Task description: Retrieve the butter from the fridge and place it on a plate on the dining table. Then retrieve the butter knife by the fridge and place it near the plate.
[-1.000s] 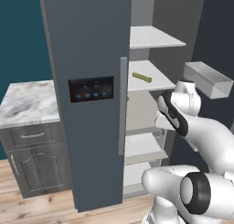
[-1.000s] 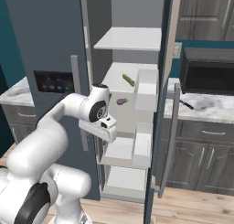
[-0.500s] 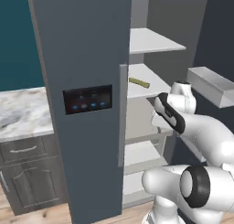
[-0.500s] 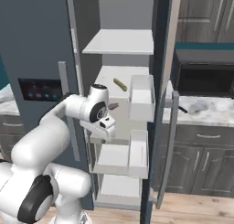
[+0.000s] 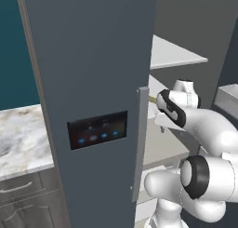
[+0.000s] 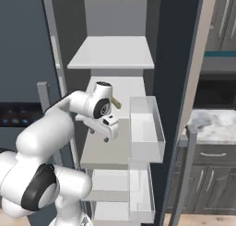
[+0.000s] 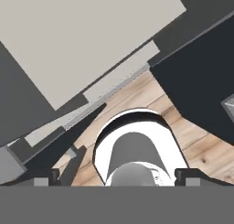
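The slate-grey fridge [image 5: 93, 59] has its left door shut, showing the black panel [image 5: 97, 131] with blue lights, and its right door [image 6: 177, 59] swung open. On the middle shelf [image 6: 103, 149] lies the butter [image 6: 115, 103], a pale olive stick half hidden behind my wrist; a sliver of the butter [image 5: 152, 99] peeks out in the left base view. My gripper [image 6: 109, 135] hangs in front of the shelves, pointing down, below and in front of the butter. In the hand view the gripper [image 7: 119, 175] is open, its fingertips [image 7: 54, 175] wide apart with nothing between them.
A clear door bin [image 6: 145, 128] juts out just right of my hand. White shelves [image 6: 110, 52] sit above and below. A marble wall counter [image 5: 18, 138] with grey drawers stands left of the fridge, another marble counter [image 6: 216, 126] to its right. Wooden floor [image 7: 137, 99] lies beneath.
The whole picture has grown and shifted: the base has driven closer to the fridge. The arm keeps much the same pose, with the hand now in front of the shelves.
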You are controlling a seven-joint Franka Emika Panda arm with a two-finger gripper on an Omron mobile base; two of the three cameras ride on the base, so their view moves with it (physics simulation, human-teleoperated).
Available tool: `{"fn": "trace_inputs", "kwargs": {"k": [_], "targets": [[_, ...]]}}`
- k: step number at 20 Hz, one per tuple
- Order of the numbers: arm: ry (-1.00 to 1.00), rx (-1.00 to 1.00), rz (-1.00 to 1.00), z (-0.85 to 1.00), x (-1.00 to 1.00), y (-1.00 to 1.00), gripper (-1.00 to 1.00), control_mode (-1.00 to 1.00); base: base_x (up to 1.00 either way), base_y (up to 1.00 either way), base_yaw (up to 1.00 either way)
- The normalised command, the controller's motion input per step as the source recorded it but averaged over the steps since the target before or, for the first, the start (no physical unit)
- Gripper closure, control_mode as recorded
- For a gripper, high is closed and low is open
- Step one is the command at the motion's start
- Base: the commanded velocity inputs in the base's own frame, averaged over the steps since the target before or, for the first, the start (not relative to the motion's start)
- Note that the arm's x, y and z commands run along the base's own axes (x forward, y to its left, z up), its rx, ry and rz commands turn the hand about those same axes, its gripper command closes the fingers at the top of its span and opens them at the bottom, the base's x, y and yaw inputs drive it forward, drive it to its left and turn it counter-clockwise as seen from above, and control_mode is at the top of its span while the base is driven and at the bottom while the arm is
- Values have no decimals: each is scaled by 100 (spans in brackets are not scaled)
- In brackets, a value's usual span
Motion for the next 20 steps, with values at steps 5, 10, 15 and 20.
{"fn": "trace_inputs", "kwargs": {"k": [5, 10, 15, 20], "targets": [[0, 0, 0, 0, 0, 0, -100, 100, 57, -12, 0], [0, 0, 0, 0, 0, 0, -100, 100, 42, -25, 2], [-1, 0, 1, 0, 7, -9, -100, -100, 9, -17, 2], [-3, 0, 9, 12, 11, -4, -100, -100, 0, 0, 0]]}}
